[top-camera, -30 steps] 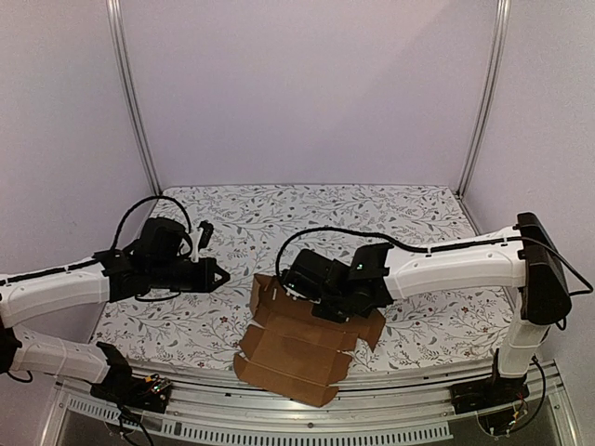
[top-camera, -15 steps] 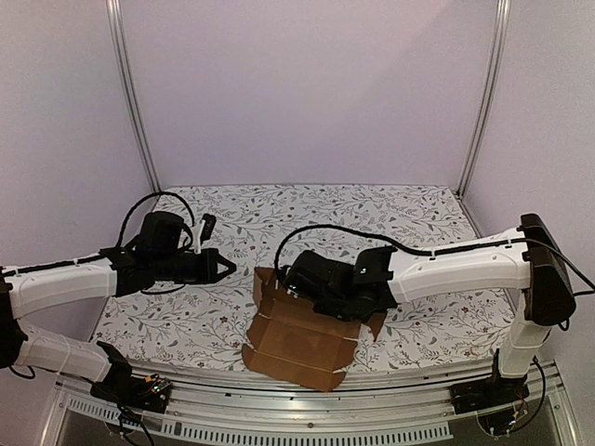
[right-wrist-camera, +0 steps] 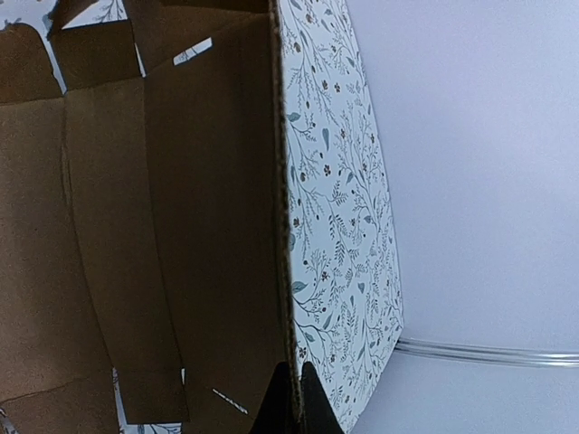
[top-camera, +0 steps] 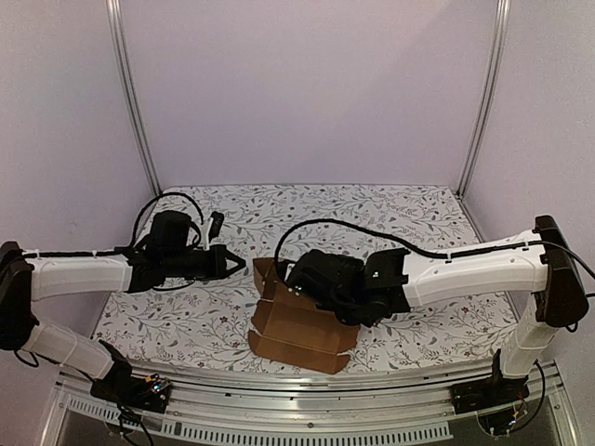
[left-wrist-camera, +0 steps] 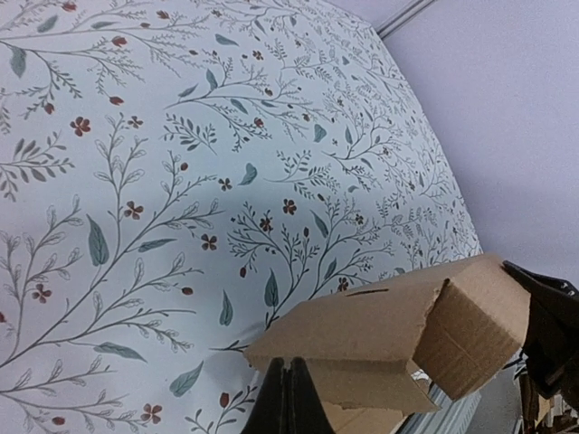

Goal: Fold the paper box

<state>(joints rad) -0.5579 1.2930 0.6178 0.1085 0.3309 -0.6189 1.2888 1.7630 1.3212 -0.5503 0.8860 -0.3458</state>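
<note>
The paper box (top-camera: 302, 327) is a plain brown die-cut sheet lying near the table's front edge, with its far panel raised upright. My right gripper (top-camera: 292, 277) is shut on the top edge of that raised panel; in the right wrist view its tips (right-wrist-camera: 291, 371) pinch the cardboard edge, with the box's inner creases and slits (right-wrist-camera: 136, 226) to the left. My left gripper (top-camera: 239, 263) is shut and empty, pointing right, just left of the raised panel. In the left wrist view its closed tips (left-wrist-camera: 291, 364) sit right at the folded cardboard (left-wrist-camera: 362, 330); I cannot tell if they touch.
A floral cloth (top-camera: 372, 214) covers the table. A metal rail (top-camera: 325, 395) runs along the near edge, just in front of the box. Two frame posts (top-camera: 130, 102) (top-camera: 483, 93) stand at the back corners. A black cable (top-camera: 335, 228) loops over the right arm.
My right gripper has raised the box's far panel from tilted to upright and drawn the sheet further onto the table. My left gripper has moved right, toward the box.
</note>
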